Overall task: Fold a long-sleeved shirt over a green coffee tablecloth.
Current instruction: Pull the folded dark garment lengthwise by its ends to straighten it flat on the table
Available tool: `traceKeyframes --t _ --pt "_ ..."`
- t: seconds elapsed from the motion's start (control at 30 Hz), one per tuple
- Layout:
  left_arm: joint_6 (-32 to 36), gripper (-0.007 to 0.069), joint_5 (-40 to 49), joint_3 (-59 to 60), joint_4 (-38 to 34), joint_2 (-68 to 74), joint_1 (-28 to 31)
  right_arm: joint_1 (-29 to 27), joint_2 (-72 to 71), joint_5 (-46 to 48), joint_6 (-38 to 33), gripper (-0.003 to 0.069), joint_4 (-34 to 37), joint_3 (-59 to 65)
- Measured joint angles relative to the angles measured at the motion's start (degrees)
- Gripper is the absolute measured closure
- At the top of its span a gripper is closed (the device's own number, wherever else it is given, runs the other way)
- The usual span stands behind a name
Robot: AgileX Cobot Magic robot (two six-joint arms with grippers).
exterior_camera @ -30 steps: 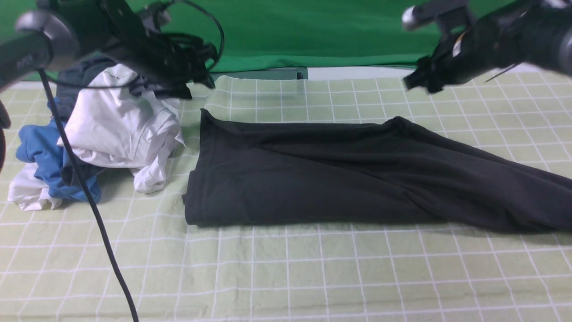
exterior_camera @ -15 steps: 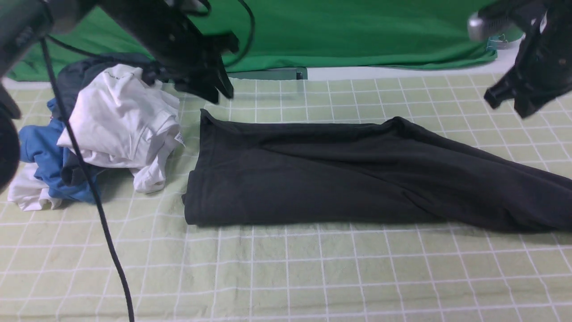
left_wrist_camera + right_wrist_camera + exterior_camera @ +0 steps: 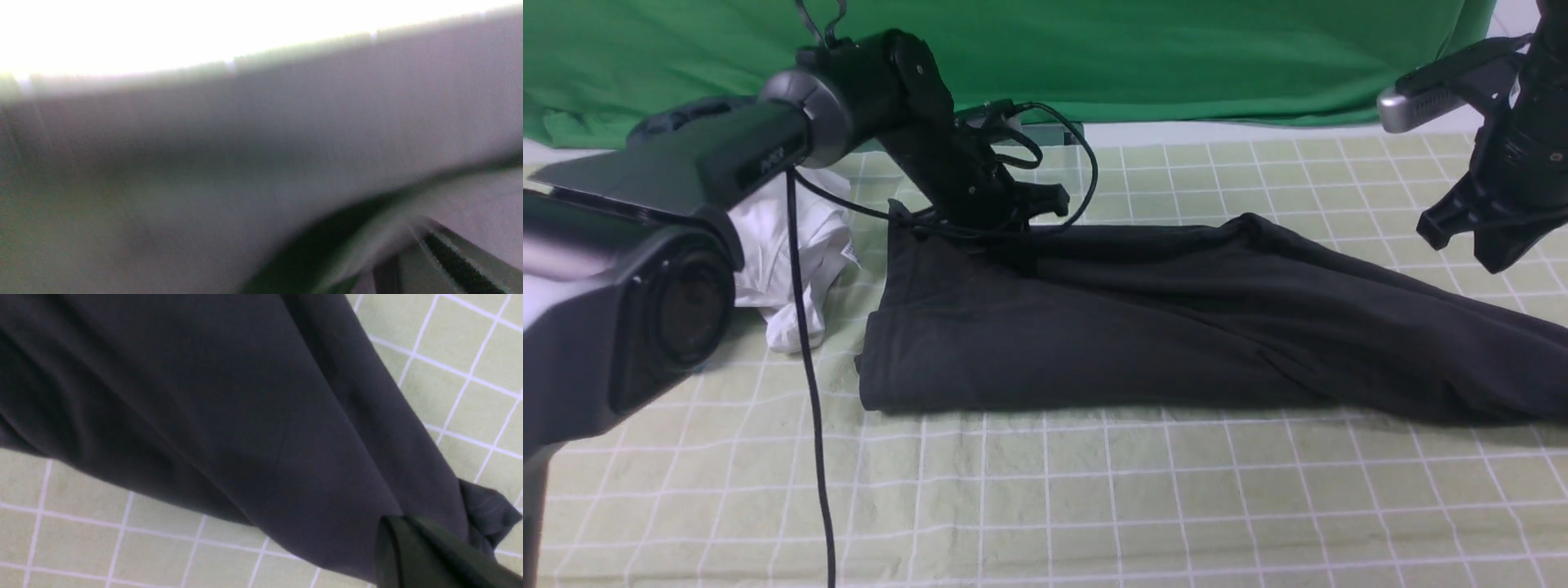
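Observation:
The long-sleeved shirt (image 3: 1176,318) lies folded into a long black band on the green coffee tablecloth (image 3: 1045,498), its right end trailing out of the front view. No graphic shows. My left gripper (image 3: 1017,233) is down at the shirt's far edge near the left end, and its wrist view is a blur of cloth with one finger (image 3: 457,261). My right gripper (image 3: 1474,241) hangs above the shirt's right part (image 3: 229,416). Its dark fingers (image 3: 412,555) show as a single mass over the cloth with nothing held.
A white shirt (image 3: 792,237) lies crumpled left of the black one, partly behind my left arm (image 3: 686,163). The arm's cable (image 3: 809,392) hangs down over the cloth. A bright green backdrop (image 3: 1176,57) closes off the far side.
My left arm has swung right and dropped onto the shirt's far edge. My right gripper has moved right, staying at about the same height over the shirt's right part. The shirt lies as before.

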Motion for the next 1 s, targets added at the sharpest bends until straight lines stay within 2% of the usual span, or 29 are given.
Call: traceKeyframes --t 0.13,0.17,0.3,0.37,0.4,0.5,0.6,0.67,0.7,0.73,0.8,0.9,0.93,0.97,1.0 --pt "-2.7 0.0610 -4.2 -6.5 0.3 1.1 1.1 -0.6 -4.0 0.1 -0.1 0.0667 0.1 1.2" --pt "-2.7 0.0610 -4.2 -6.5 0.3 1.1 1.2 -0.6 -4.3 0.1 -0.1 0.0667 0.1 1.2" --pt "-3.2 0.0610 -1.2 -18.7 0.0 0.3 2.7 -4.9 -10.2 0.0 -1.5 0.0669 0.8 4.1" --pt "-3.2 0.0608 2.4 -23.5 -0.1 -0.2 2.9 -8.1 -11.8 0.1 -2.1 0.0669 1.8 5.7" --pt "-3.2 0.0608 7.0 -28.1 -0.3 -0.8 3.1 -12.0 -13.1 0.0 -3.5 0.0669 3.7 8.2" --pt "-3.2 0.0608 13.4 -34.4 -0.5 -1.7 3.2 -19.8 -13.5 -1.9 -5.8 0.0669 9.5 12.1" --pt "-3.2 0.0607 14.8 -36.8 -0.9 -2.4 3.2 -26.0 -12.5 -5.7 -6.9 0.0662 15.3 15.9" --pt "-3.2 0.0606 15.2 -36.9 -1.2 -2.5 3.2 -28.7 -11.4 -7.9 -7.1 0.0641 16.5 17.1" --pt "-3.2 0.0603 15.7 -36.8 -1.3 -2.4 3.2 -30.2 -9.9 -9.7 -7.1 0.0587 17.0 18.1" --pt "-3.2 0.0602 15.7 -36.6 -1.3 -2.4 3.2 -30.6 -9.7 -10.3 -7.0 0.0569 17.1 18.1" --pt "-3.2 0.0596 15.8 -34.4 -1.2 -2.3 3.2 -32.0 -6.8 -13.8 -5.8 0.0424 17.4 18.4" --pt "-3.2 0.0589 15.8 -29.4 -2.0 -2.3 3.2 -32.3 -4.1 -16.8 -4.8 0.0258 17.7 18.4" --pt "-3.2 0.0587 15.8 -27.0 -2.3 -2.3 3.2 -32.3 -3.0 -17.1 -4.6 0.0223 17.8 18.4" --pt "-3.2 0.0587 15.8 -27.0 -2.4 -2.3 3.2 -32.3 -2.8 -17.2 -4.6 0.0223 17.8 18.4" --pt "-2.9 0.0584 15.9 -22.1 -2.7 -2.4 3.2 -32.3 -0.7 -17.2 -4.5 0.0196 18.0 18.4"
